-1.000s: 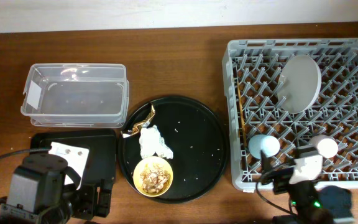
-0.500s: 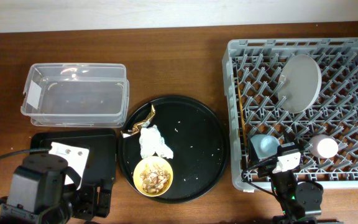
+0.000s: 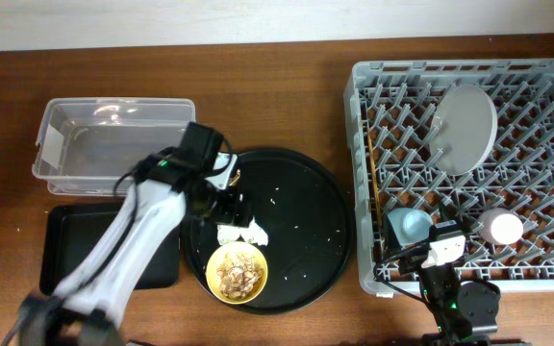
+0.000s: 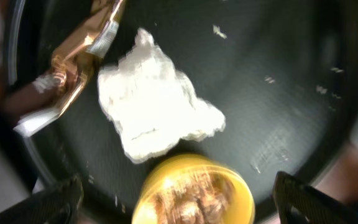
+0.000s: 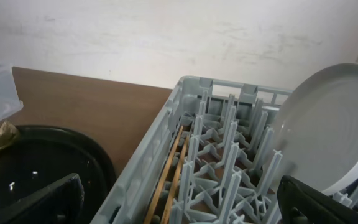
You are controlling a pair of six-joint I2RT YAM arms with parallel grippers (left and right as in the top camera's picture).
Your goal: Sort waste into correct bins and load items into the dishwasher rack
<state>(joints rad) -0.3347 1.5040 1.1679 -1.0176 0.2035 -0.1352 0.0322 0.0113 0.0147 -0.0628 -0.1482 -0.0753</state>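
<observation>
**A:** From overhead, where do we stand?

**B:** Our left gripper (image 3: 231,204) hangs over the round black tray (image 3: 306,192), jaws apart and empty. The crumpled tissue (image 3: 239,229) is just under it. The yellow bowl (image 3: 210,270) of food scraps (image 3: 237,274) sits a little behind it, toward our base. The clear tub (image 3: 113,144) and flat black tray (image 3: 65,223) sit off to its left, near enough for short drops, we'd judge.

**A:** And the right side?

**B:** The right gripper (image 3: 437,252) rests at the near edge of the dishwasher rack (image 3: 450,69). The blue cup (image 3: 410,226) and pink cup (image 3: 500,228) lie just ahead of it. The plate (image 3: 467,127) is farther on, propped on edge between pegs so it stands upright.

**A:** Left wrist view?

**B:** Both fingertips are wide apart with nothing held. The tissue is straight ahead, the gold wrapper (image 4: 79,59) is beyond it to the left, and the bowl shows low between the fingers. We read this as lining up on the tissue.

**A:** Right wrist?

**B:** Fingers spread, empty. The chopsticks (image 5: 169,168) lie ahead-left in a channel beside the rack wall, which we think keeps them from rolling
</observation>
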